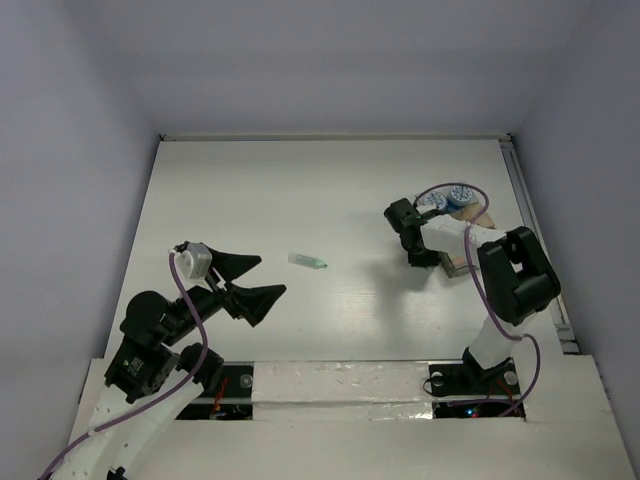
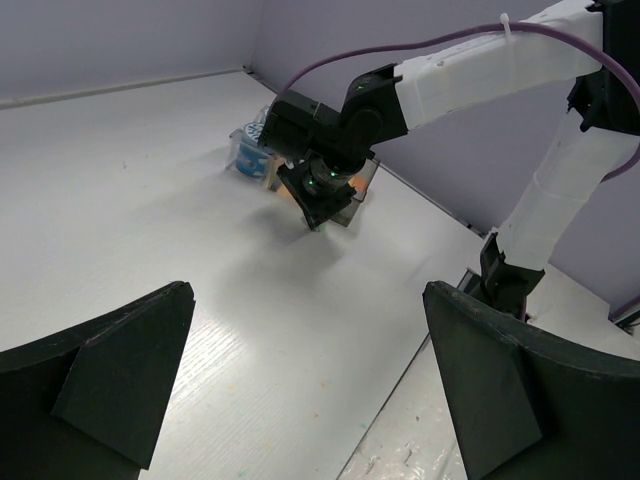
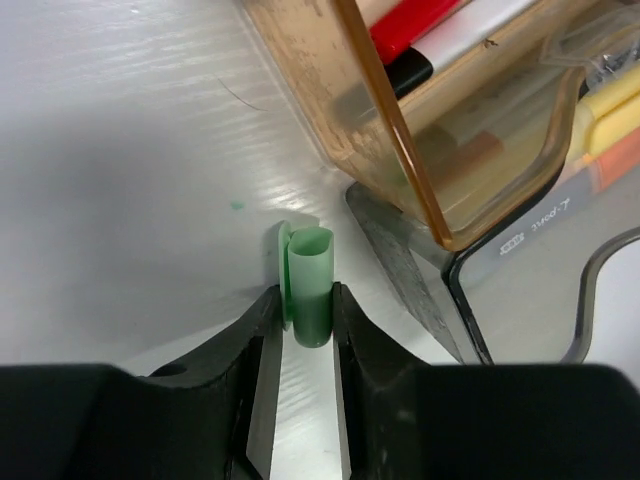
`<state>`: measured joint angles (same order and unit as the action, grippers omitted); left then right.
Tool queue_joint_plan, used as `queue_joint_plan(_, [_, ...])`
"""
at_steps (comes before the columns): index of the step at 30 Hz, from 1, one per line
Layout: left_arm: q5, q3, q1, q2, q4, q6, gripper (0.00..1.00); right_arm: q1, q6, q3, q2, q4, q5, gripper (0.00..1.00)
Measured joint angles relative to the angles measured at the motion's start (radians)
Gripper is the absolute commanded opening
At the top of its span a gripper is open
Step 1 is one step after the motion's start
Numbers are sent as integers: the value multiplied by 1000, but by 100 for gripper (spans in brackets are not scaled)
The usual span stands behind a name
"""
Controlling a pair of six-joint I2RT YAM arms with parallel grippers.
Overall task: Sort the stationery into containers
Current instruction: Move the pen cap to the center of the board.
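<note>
A green pen [image 1: 307,261] lies alone on the white table [image 1: 300,190], mid-table. My right gripper [image 3: 307,302] is shut on a short green pen cap [image 3: 311,270], held low over the table just beside the amber tray [image 3: 400,150]. That tray holds red, black and white pens. Behind it a clear grey tray [image 3: 560,230] shows yellow and orange pieces. In the top view the right gripper [image 1: 418,255] sits at the left edge of the containers [image 1: 462,262], with blue-and-white pots [image 1: 440,200] behind. My left gripper [image 1: 250,285] stands open and empty at the near left.
The right arm [image 2: 470,65] reaches across in the left wrist view, over the trays [image 2: 352,195] and pots [image 2: 250,145]. A rail [image 1: 535,230] runs along the table's right edge. The taped front strip [image 1: 340,385] lies between the two arm bases.
</note>
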<state>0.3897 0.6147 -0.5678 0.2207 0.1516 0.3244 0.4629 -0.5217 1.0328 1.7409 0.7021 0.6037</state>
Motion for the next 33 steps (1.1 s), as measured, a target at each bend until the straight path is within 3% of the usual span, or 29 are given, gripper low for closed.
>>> queue_joint_plan(4, [2, 0, 0, 4, 0, -1, 99, -2, 29, 3, -1, -22, -26, 44])
queue_joint_plan(7, [2, 0, 0, 10, 0, -2, 99, -4, 40, 22, 7, -24, -40, 35])
queue_joint_plan(8, [2, 0, 0, 12, 0, -2, 99, -4, 44, 29, 14, -28, -47, 20])
queue_joint_plan(11, [3, 0, 0, 16, 0, -2, 99, -4, 63, 42, 25, -40, -79, 13])
queue_joint_plan(18, [6, 0, 7, 36, -1, -2, 99, 35, 119, 142, 59, -117, -257, 12])
queue_joint_plan(26, [15, 0, 48, 83, -2, -2, 99, 139, 205, 543, 328, -195, -377, 12])
queue_joint_plan(30, [21, 0, 76, 100, -2, -2, 99, 175, 243, 631, 424, -199, -390, 21])
queue_joint_plan(33, [25, 0, 88, 111, -2, -2, 99, 188, 259, 636, 427, -201, -395, 40])
